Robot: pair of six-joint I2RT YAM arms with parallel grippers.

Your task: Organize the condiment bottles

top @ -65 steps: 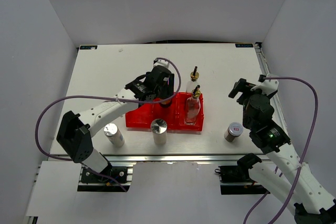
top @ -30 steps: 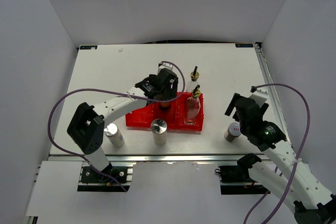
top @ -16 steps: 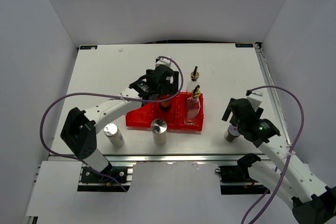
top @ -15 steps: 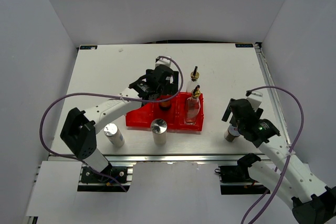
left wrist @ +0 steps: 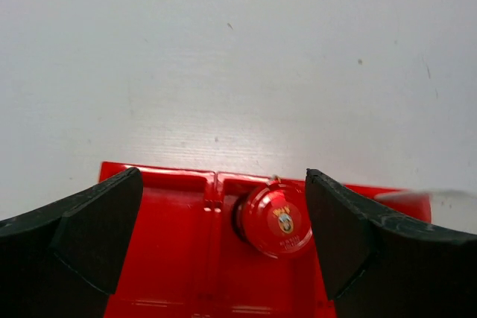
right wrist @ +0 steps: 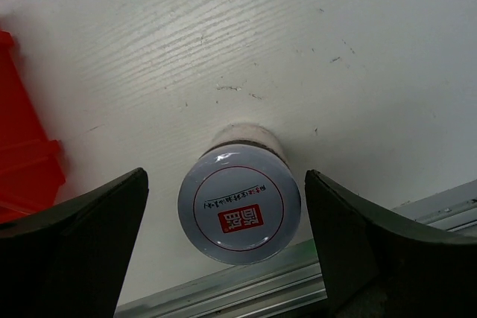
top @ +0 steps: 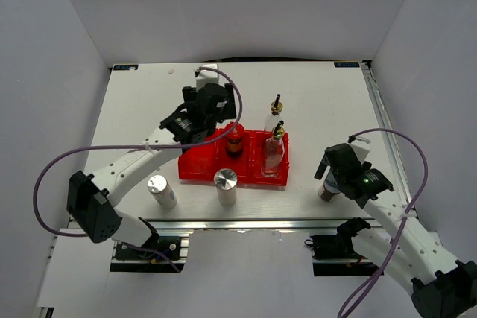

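The red-lidded dark jar [top: 235, 140] stands in the middle compartment of the red tray [top: 200, 167]; it also shows in the left wrist view [left wrist: 282, 218]. My left gripper [top: 203, 126] is open and empty, above and behind the tray's far edge [left wrist: 160, 178]. One glass bottle [top: 273, 151] stands in the right compartment, the other [top: 274, 114] behind the tray. Two silver cylinders [top: 162, 191] [top: 226, 186] stand in front of the tray. My right gripper [top: 329, 179] is open, its jaws on either side of the short silver-lidded jar [right wrist: 240, 206], above it.
The silver-lidded jar stands close to the table's metal front rail [right wrist: 246, 288]. The tray's right corner [right wrist: 22, 161] lies left of it. The tray's left compartment [left wrist: 160, 258] holds nothing. White walls enclose the table on three sides.
My left gripper has drawn back and left from the red-lidded jar, which stays in the middle compartment. My right gripper has moved toward the front and down over the silver-lidded jar.
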